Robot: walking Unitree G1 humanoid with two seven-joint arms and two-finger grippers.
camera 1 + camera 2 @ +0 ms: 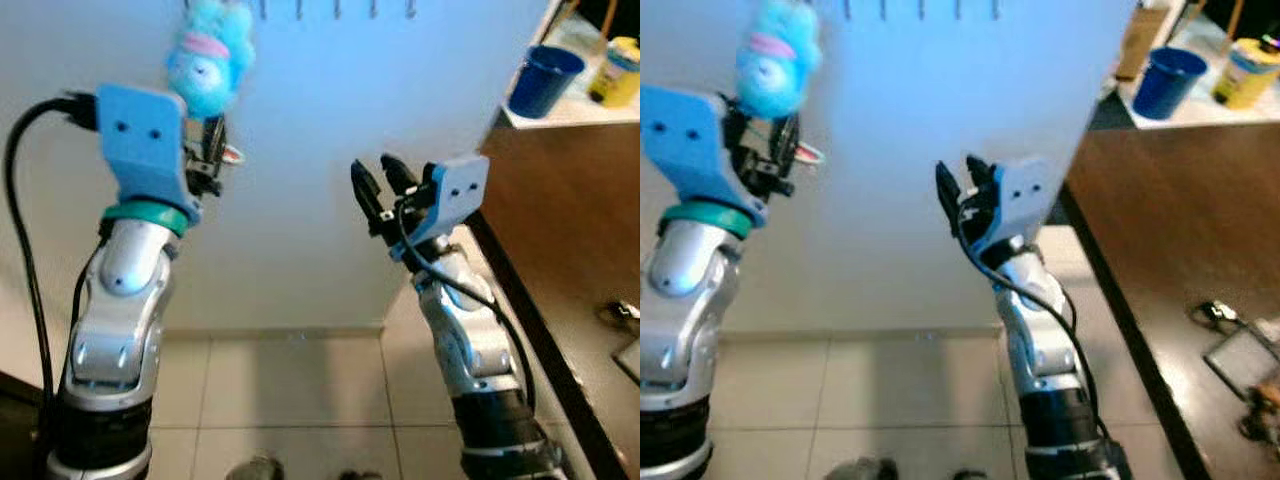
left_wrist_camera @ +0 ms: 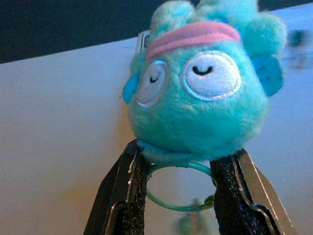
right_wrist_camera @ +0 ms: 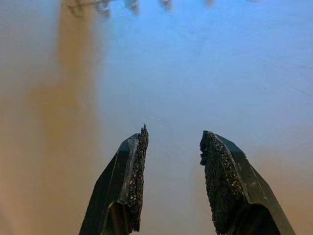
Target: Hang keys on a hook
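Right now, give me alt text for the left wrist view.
A turquoise plush keychain with a pink headband sits between the left gripper's two black fingers, its teal ring hanging in the gap, before a pale wall.

The row of hooks (image 1: 335, 10) at the top of the head left view was cut off by the upper edge, so only the lower ends were seen. The keys beneath the plush keychain (image 2: 203, 81) were blurred at the bottom of the left wrist view. Objects on the dark counter (image 1: 1240, 355) at lower right of the head left view were too small to be identified.
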